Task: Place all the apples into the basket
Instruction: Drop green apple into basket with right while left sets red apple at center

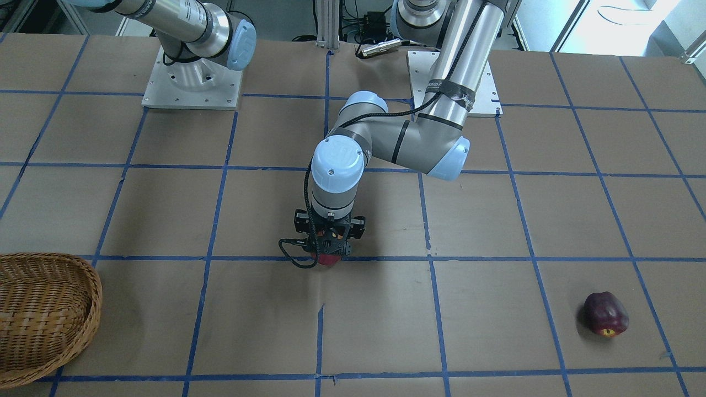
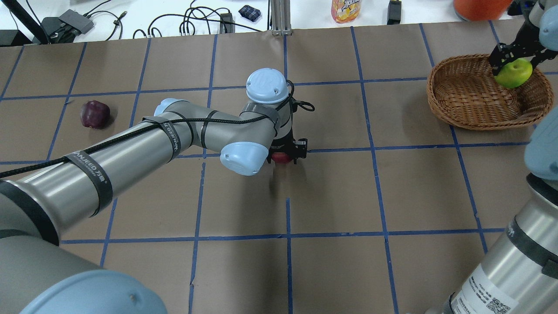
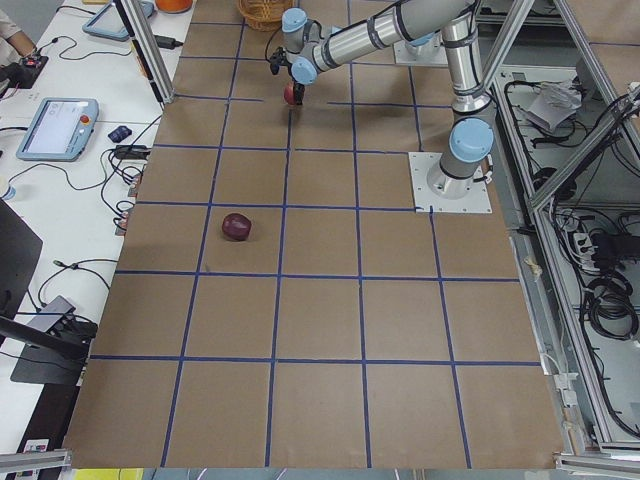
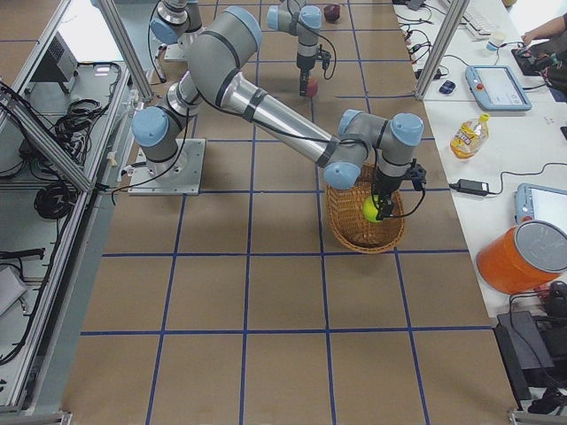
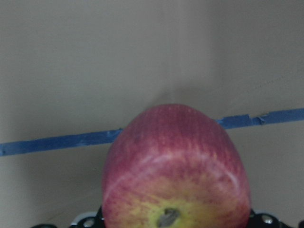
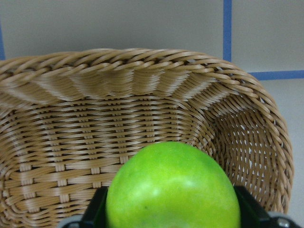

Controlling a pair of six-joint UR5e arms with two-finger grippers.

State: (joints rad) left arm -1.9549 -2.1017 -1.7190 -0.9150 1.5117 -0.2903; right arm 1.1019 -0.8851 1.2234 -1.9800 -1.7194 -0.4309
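Note:
My left gripper (image 1: 329,255) points straight down at the table's middle and is shut on the red apple (image 1: 327,261), which fills the left wrist view (image 5: 175,166) at table level on a blue tape line. My right gripper (image 2: 515,69) is shut on the lime green apple (image 2: 514,74) and holds it over the wicker basket (image 2: 436,85), above its rim. The green apple fills the lower right wrist view (image 6: 173,190). The dark maroon apple (image 2: 94,114) lies alone on the table on my far left (image 1: 605,314).
A drink bottle (image 2: 345,8), cables and an orange bucket (image 2: 479,5) stand beyond the table's far edge. The arms' base plates (image 1: 193,82) are at my side of the table. Blue tape lines grid the brown surface.

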